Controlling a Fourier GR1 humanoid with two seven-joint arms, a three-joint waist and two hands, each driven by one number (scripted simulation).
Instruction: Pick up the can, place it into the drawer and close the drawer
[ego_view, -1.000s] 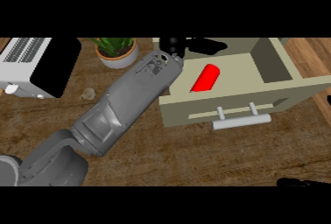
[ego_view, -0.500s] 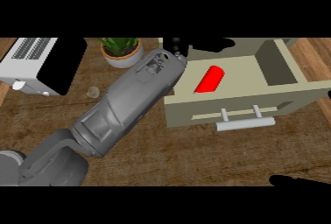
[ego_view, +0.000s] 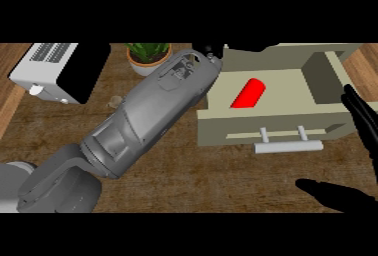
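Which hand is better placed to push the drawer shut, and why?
Probably the right hand: it stands open beside the drawer front and handle. The left hand sits behind, above the red can.

No readable text, label or number anywhere

You have one red can (ego_view: 249, 93) lying in one open drawer (ego_view: 275, 112), which carries one handle (ego_view: 288, 146). Beyond it you can count one toaster (ego_view: 55, 71), one potted plant (ego_view: 150, 56), and two hands, left (ego_view: 210, 49) and right (ego_view: 359, 150).
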